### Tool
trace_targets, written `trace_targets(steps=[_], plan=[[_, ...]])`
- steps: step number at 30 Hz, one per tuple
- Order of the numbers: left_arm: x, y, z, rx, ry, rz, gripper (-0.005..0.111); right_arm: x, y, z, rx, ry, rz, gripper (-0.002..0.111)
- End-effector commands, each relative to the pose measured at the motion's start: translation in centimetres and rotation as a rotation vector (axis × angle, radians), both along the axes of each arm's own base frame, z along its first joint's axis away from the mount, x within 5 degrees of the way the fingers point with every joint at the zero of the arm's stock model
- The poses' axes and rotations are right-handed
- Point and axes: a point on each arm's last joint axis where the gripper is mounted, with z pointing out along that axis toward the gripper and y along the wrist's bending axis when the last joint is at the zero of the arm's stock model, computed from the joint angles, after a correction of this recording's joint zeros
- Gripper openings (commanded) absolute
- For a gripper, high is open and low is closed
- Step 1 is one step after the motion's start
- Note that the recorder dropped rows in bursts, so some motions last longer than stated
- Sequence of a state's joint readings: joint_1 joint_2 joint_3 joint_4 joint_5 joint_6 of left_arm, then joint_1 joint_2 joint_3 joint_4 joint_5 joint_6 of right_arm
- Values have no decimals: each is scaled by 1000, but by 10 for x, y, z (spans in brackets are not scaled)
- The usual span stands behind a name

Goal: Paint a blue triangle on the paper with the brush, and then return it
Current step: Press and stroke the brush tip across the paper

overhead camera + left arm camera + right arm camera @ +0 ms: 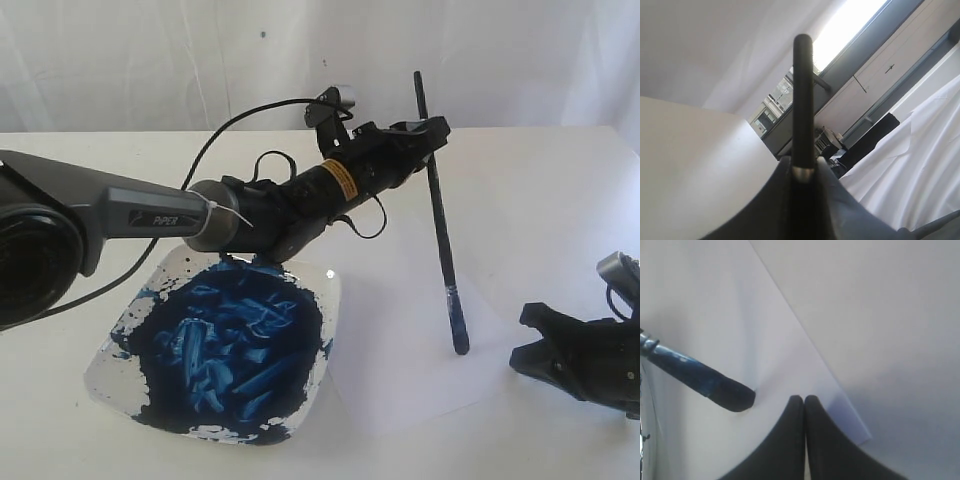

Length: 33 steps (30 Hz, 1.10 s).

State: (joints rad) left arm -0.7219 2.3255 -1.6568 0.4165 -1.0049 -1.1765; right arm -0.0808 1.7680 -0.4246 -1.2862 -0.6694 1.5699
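Paint (235,350), dark blue, covers most of the square white dish (108,372) at the near left. Right of it, the left gripper (428,128) pinches the upper handle of the brush (441,230), which stands nearly upright with its blue tip on the paper (400,380). The right gripper (804,399), fingers pressed together, sits by the paper's right corner.

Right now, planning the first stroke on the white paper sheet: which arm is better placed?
Left: the left gripper holds the long black-handled brush, blue tip at the paper; the right gripper is shut, empty.
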Motion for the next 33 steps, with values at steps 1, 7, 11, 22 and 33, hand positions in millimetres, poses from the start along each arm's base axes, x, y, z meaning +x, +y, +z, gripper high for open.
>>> trace_targets(steps=[1, 7, 11, 22, 33], plan=[[-1, -1, 8, -29, -18, -10, 0, 0, 0, -1, -5, 3, 7, 0], [-1, -1, 8, -23, -23, -8, 0, 0, 0, -1, -5, 3, 7, 0], [0, 0, 6, -14, -21, -3, 0, 0, 0, -1, -5, 3, 7, 0], [5, 4, 1, 18, -29, 16, 0, 0, 0, -1, -5, 3, 7, 0], [14, 13, 1, 38, -46, 45, 0, 0, 0, -1, -5, 3, 7, 0]])
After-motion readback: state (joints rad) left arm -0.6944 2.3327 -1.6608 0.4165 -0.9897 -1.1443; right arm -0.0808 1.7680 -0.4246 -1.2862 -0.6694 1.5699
